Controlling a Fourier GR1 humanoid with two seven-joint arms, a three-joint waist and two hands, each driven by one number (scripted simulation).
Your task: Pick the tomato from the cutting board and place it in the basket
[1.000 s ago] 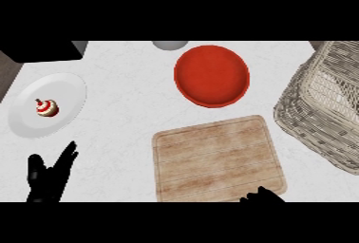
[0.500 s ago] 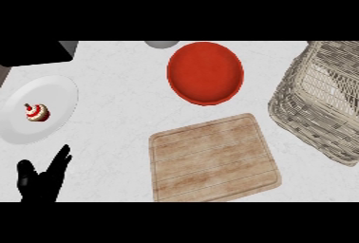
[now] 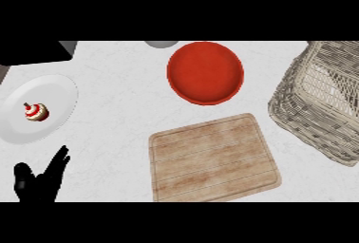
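From my station I see the left hand [image 3: 41, 181] at the lower left of the counter [image 3: 116, 128], fingers straight and spread, thumb out to the side, holding nothing; it sits about where it did half a second ago. My right hand does not show at all now, whereas a second ago its fingertips peeked in at the bottom edge below the cutting board [image 3: 214, 159]. The board lies bare on the counter, low and centre, and I cannot find a tomato on it or anywhere else, so I cannot tell where the tomato is. The wicker basket [image 3: 319, 102] lies at the right edge, just beside the board's upper right corner. The red plate [image 3: 204, 72] sits above the board, apart from it. At the left the white plate [image 3: 49, 102] carries a small cupcake [image 3: 36, 112]. Compared with the earlier frames, everything has drifted slightly leftward in the view.
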